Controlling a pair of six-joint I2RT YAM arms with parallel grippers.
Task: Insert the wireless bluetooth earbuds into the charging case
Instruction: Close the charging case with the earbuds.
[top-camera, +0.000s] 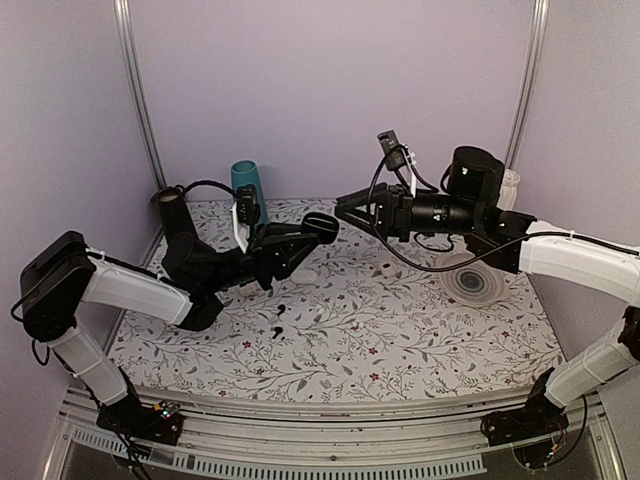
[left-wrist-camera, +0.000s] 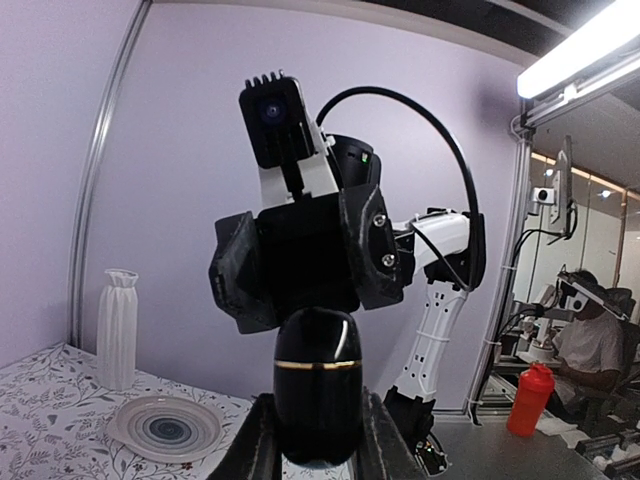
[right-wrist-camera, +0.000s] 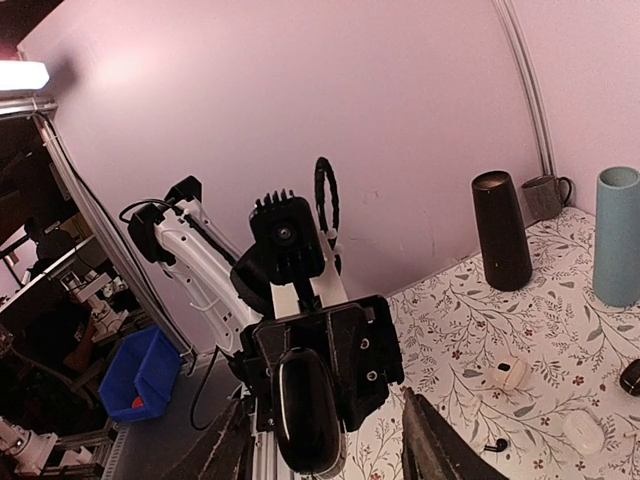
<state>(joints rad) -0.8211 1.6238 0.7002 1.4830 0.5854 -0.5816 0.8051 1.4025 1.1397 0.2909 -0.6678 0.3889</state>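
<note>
Black charging case clamped aloft in left gripper, lid apparently shut. Faces right gripper, half open, empty. Shows earbuds lying on table, not yet inserted.

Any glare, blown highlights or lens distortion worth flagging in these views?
Left wrist: ceiling strip light blown out, glints on the charging case in the left claw. Right wrist: dim, pink cast, frame post bowed by the lens. Top external: even, soft.

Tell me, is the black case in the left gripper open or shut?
Shut: the case shows only a thin gold seam, no gap.
</note>
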